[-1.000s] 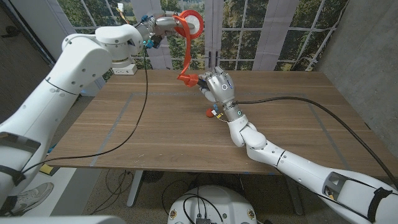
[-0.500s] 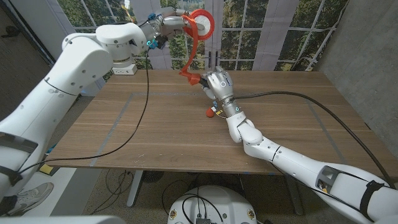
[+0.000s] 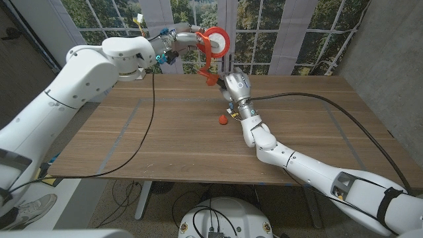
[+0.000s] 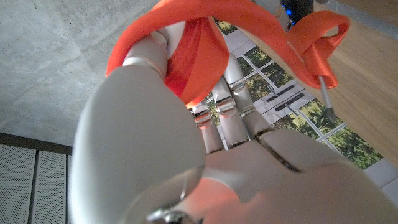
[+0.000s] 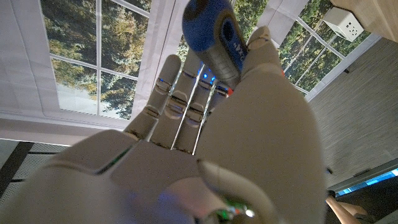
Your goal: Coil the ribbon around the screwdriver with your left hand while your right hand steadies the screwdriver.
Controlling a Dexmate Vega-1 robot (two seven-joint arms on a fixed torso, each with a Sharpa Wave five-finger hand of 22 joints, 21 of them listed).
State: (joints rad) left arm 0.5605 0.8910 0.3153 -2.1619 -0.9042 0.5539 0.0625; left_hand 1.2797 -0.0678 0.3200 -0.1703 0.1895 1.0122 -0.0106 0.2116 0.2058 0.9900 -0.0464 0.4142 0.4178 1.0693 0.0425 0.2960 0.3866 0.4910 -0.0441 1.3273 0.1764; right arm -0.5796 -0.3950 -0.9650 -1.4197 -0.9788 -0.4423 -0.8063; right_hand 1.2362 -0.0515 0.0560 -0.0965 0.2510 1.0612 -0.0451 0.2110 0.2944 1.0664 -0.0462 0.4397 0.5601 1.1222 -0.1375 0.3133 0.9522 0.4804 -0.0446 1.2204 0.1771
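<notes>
The left hand (image 3: 180, 37) holds the wide orange fabric ribbon (image 3: 211, 49) high over the far side of the wooden worktop (image 3: 165, 139). In the left wrist view its fingers (image 4: 233, 109) are closed around the ribbon, which loops over them. The right hand (image 3: 236, 86) grips the screwdriver with the blue and black handle (image 5: 214, 34); in the right wrist view this handle stands out above the closed fingers (image 5: 177, 102).

Compared with one second ago, the right hand has moved toward the far edge of the worktop, and the left hand has carried the ribbon's round loop to the right, so it is now nearly above the right hand. The hanging part of the ribbon is shorter and steeper. I judge that one turn around the screwdriver is being closed, so the coiling is in progress and not finished.

A small red object (image 3: 223, 119) lies on the worktop just beside the right wrist.
</notes>
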